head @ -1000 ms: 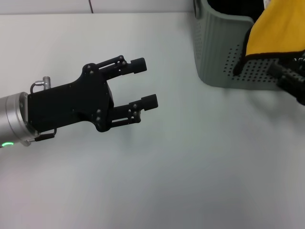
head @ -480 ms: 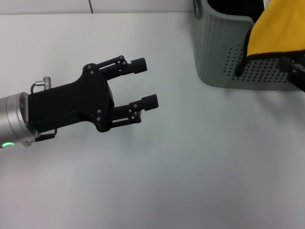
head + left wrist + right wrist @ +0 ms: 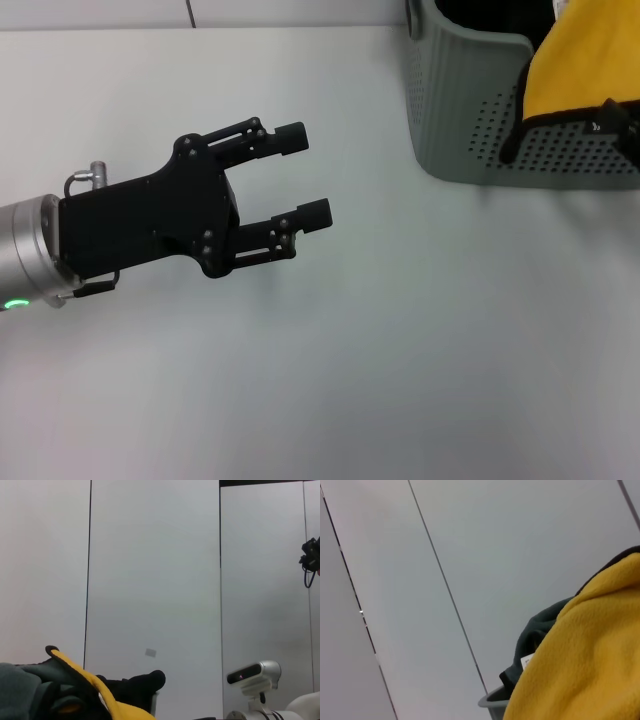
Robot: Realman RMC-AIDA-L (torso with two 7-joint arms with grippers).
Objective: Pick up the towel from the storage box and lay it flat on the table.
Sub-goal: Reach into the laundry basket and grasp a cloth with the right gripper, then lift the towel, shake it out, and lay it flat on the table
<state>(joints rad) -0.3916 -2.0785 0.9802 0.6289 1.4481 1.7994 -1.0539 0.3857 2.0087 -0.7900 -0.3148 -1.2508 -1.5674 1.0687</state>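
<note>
Fingers of my left gripper (image 3: pixel 303 170) stand spread apart with nothing between them, held over the bare table (image 3: pixel 400 330), well to the left of the box (image 3: pixel 470 120). My right gripper (image 3: pixel 622 128) shows only as a dark tip at the right edge of the head view, against the towel (image 3: pixel 575 70); I cannot tell how it is set. Towel: yellow face outward, black piped edge, draped over the box's near rim and hanging down the dotted side. Right wrist view shows the yellow fleecy face (image 3: pixel 580 665) at its lower right, a dark grey-green fold and a small white tag behind it. Box is grey-green, ribbed at the corner, at the table's far right.
</note>
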